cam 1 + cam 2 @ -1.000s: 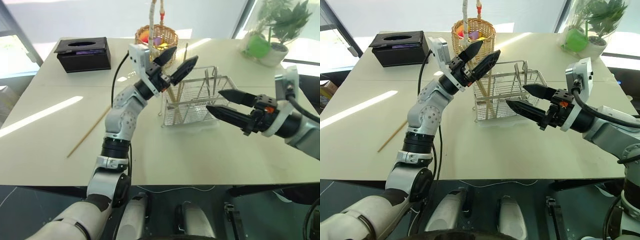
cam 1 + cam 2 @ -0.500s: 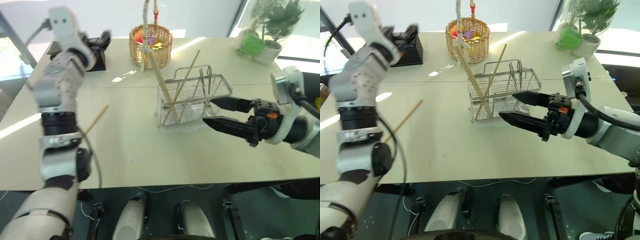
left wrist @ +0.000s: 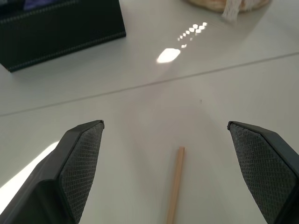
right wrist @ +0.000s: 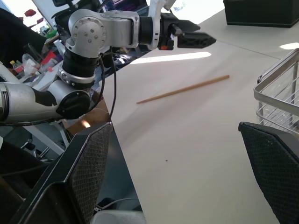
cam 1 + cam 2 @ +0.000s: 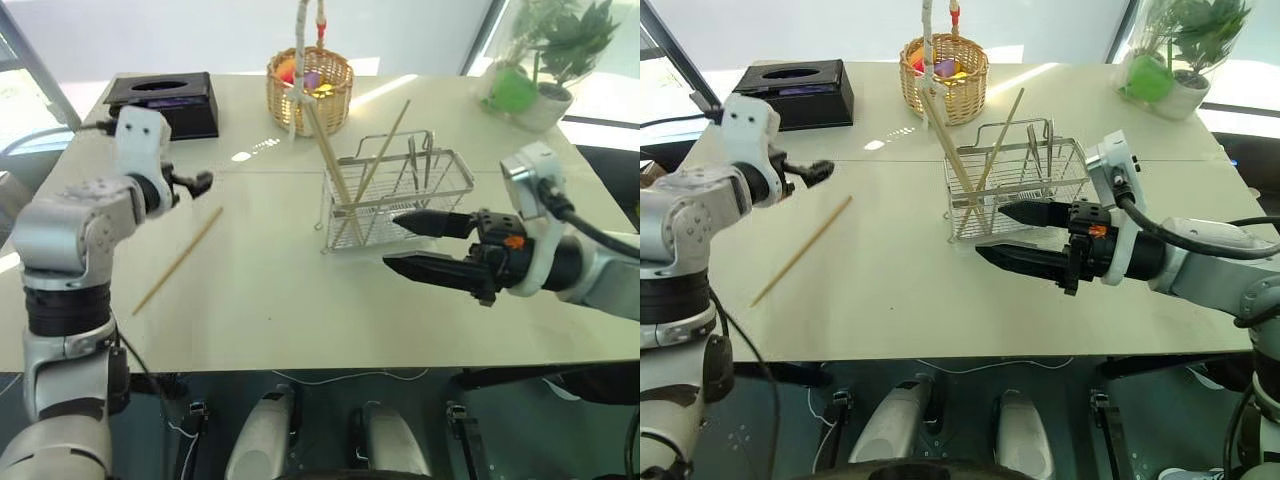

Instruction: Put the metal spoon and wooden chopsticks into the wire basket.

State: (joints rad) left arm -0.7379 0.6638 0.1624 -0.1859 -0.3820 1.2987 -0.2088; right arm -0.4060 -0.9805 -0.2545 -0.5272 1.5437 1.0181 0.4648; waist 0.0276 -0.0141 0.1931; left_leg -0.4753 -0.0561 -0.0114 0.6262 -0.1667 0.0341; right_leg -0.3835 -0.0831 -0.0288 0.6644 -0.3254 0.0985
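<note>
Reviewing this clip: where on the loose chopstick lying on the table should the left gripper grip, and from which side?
Grip the loose chopstick near its middle, coming from above with the fingers straddling it crosswise. It lies flat and diagonal on the table, clear of other things. The left gripper, open, is already over its far end.

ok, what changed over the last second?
The left gripper, open and empty, swung from over the wire basket out toward the loose chopstick on the table. The right gripper stayed open beside the basket. One chopstick in the basket tipped to the right.
</note>
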